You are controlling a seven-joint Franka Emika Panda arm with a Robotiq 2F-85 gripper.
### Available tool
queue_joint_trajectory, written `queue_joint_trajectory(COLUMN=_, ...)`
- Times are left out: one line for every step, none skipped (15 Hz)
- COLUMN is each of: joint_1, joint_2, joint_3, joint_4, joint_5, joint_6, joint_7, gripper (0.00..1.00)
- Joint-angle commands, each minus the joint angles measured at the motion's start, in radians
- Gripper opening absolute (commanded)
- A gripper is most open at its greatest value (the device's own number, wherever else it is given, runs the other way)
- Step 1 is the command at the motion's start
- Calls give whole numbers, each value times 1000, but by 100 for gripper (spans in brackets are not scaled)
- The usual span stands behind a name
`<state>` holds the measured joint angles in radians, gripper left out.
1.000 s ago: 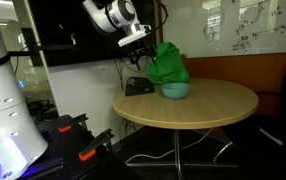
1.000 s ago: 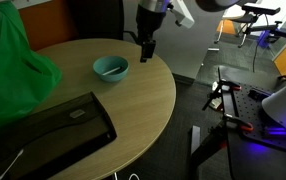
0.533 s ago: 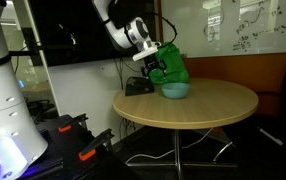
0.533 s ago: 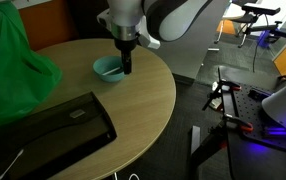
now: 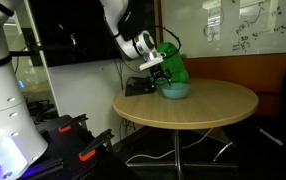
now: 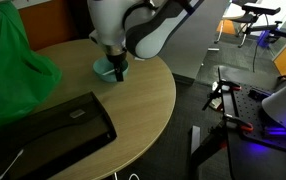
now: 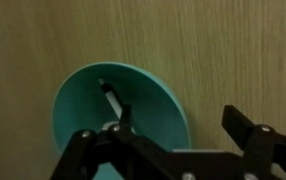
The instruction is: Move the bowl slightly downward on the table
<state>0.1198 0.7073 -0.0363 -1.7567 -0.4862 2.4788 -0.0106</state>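
Teal bowl (image 5: 178, 91) sits on the round wooden bench (image 5: 205, 106), right next to the green bag (image 5: 173, 62) in an exterior view. In an exterior view from another angle it's clear of the bag (image 6: 11, 60), near the bench (image 6: 133, 112) edge, w/ only part of the bowl (image 6: 102, 68) showing behind the arm.

Claw (image 5: 160, 75) is down at the bowl, on the rim side away from the bag (image 6: 118, 75). Wrist view shows the claw (image 7: 178, 115) w/ jaws apart, straddling the rim: one finger (image 7: 123, 122) inside the bowl (image 7: 88, 105), the other over bare bench (image 7: 43, 40) outside it. Nothing's gripped. Can't tell if either finger touches the bowl.

Flat black tray (image 6: 48, 125) lies beside the bag, also seen in an exterior view (image 5: 138, 88).
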Motion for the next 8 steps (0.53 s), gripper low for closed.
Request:
queue_joint_trajectory(joint_1=20, joint_2=47, joint_3=-8, joint_4=82, joint_5=23, joint_6=-76, joint_7=-24, gripper=68)
queue_joint_trajectory(joint_1=22, joint_2=57, joint_3=-9, joint_4=96, joint_5=22, joint_6=-82, joint_7=-23, gripper=58)
queue_joint_trajectory(joint_1=24, joint_2=64, joint_3=-9, joint_4=106, joint_5=23, joint_6=-88, joint_7=-21, gripper=51)
queue_joint_trajectory(joint_1=25, joint_2=67, joint_3=-9, joint_4=111, joint_5=22, joint_6=-90, joint_7=-21, gripper=44)
queue_joint_trajectory(joint_1=25, joint_2=68, joint_3=-8, joint_4=114, joint_5=22, joint_6=-93, joint_7=-22, gripper=35)
queue_joint_trajectory(joint_1=26, joint_2=67, joint_3=-9, joint_4=114, joint_5=21, joint_6=-91, joint_7=-20, gripper=28)
queue_joint_trajectory(joint_1=24, joint_2=67, joint_3=-6, joint_4=114, joint_5=24, joint_6=-93, joint_7=-23, gripper=20)
queue_joint_trajectory(joint_1=24, joint_2=67, joint_3=-6, joint_4=112, joint_5=24, joint_6=-91, joint_7=-21, gripper=13)
